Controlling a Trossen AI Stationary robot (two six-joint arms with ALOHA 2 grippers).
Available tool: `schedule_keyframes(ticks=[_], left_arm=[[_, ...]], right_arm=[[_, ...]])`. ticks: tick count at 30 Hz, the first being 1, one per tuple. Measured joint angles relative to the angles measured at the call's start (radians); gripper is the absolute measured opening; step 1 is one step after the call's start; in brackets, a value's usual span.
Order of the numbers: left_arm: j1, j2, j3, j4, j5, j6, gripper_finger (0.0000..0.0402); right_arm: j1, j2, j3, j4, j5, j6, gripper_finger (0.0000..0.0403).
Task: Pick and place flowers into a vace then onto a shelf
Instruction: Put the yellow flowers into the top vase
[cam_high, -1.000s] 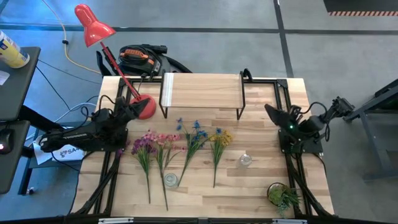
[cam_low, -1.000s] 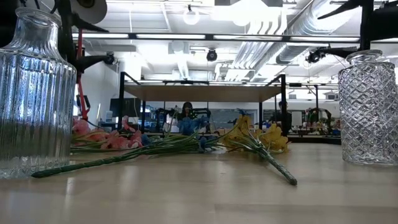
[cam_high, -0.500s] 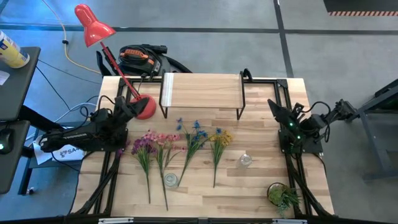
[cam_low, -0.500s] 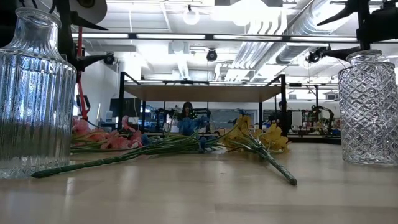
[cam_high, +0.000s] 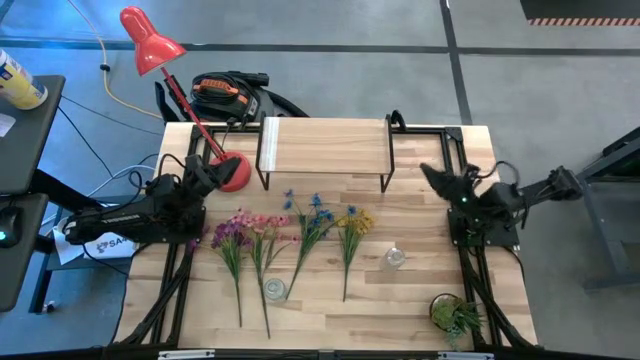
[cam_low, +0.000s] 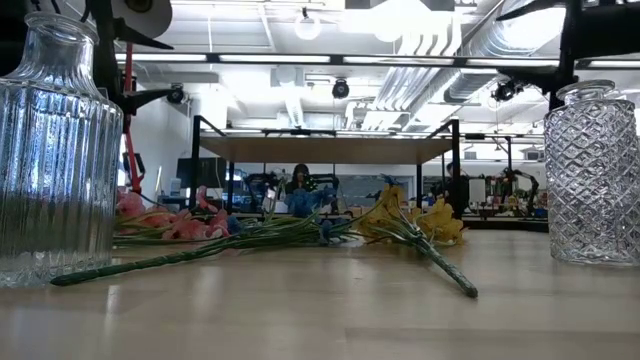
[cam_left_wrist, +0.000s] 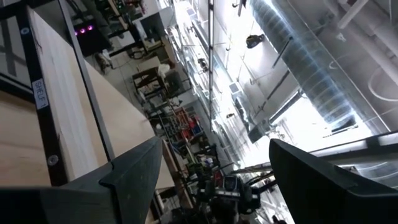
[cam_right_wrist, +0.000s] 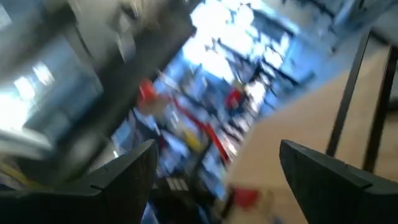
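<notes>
Shelf (cam_high: 325, 146) sits at the table's (cam_high: 410, 310) far edge, plank top bare. Four flowers lie flat in a row in front of the shelf, blooms pointing toward it, stems fanning away: purple (cam_high: 228, 240) furthest toward the left arm, then pink (cam_high: 262, 234), blue (cam_high: 312, 226), yellow (cam_high: 350, 228). Ribbed vase (cam_high: 274, 290) stands past the flowers from the shelf, near the pink and blue stem ends. Second vase (cam_high: 394, 257), diamond-cut, stands beside the yellow stem on the right-arm side. Both vases hold no stems. Potted plant (cam_high: 457, 318) sits at the table corner furthest from the shelf on the right-arm side. Red lamp's base (cam_high: 235, 173) sits just off the shelf's left end. Left gripper (cam_high: 202, 172) hovers next to that lamp base, fingers (cam_left_wrist: 134, 171) spread apart, holding nothing. Right gripper (cam_high: 432, 177) hangs just off the shelf's right end, fingers (cam_right_wrist: 127, 171) spread wide too, nothing between them.
</notes>
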Motion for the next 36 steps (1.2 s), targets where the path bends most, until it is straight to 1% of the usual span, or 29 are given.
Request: schedule_keyframes(ticks=[5, 7, 10, 14, 17, 22, 25, 28, 36], left_arm=[[0.000, 0.000, 0.000, 0.009, 0.010, -0.002, 0.0331], [0.000, 0.000, 0.000, 0.009, 0.024, -0.002, 0.0331], [0.000, 0.000, 0.000, 0.006, 0.039, -0.002, 0.0331], [0.000, 0.000, 0.000, -0.022, 0.058, -0.003, 0.0331], [0.000, 0.000, 0.000, -0.056, 0.058, -0.005, 0.0331], [0.000, 0.000, 0.000, -0.119, 0.066, -0.005, 0.0331], [0.000, 0.000, 0.000, -0.158, 0.066, -0.005, 0.0331], [0.000, 0.000, 0.000, -0.193, 0.066, -0.005, 0.0331], [0.000, 0.000, 0.000, -0.230, 0.061, -0.004, 0.0331]], right_arm=[[-0.006, 0.160, 0.175, -0.472, -0.122, 0.156, 0.0326], [-0.020, 0.226, 0.243, -0.616, -0.176, 0.194, 0.0326], [-0.049, 0.326, 0.333, -0.782, -0.270, 0.202, 0.0326], [-0.095, 0.446, 0.417, -0.919, -0.317, 0.198, 0.0326], [-0.141, 0.499, 0.455, -0.950, -0.369, 0.198, 0.0326], [-0.227, 0.547, 0.462, -0.952, -0.525, 0.227, 0.0326], [-0.268, 0.564, 0.464, -0.950, -0.592, 0.239, 0.0326], [-0.295, 0.579, 0.464, -0.946, -0.619, 0.239, 0.0326], [-0.356, 0.625, 0.464, -0.969, -0.635, 0.239, 0.0326]])
